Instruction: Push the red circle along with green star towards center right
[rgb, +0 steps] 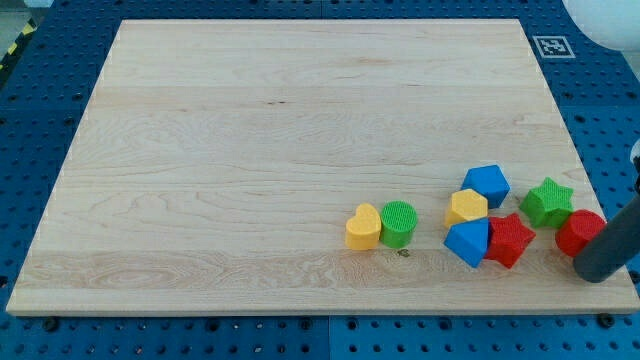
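Tip (598, 277) parked at the tabletop's (250, 150) lower right, no pincer on this rig so can't tell any open/closed state. Red circle (579, 232) touching just upper-left of tip, green star (548, 201) right beyond that.

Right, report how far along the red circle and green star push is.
Done: red circle and green star sit together at the board's lower right. In hand: my tip touches the circle's lower-right side. Left: both still need moving up to center right.
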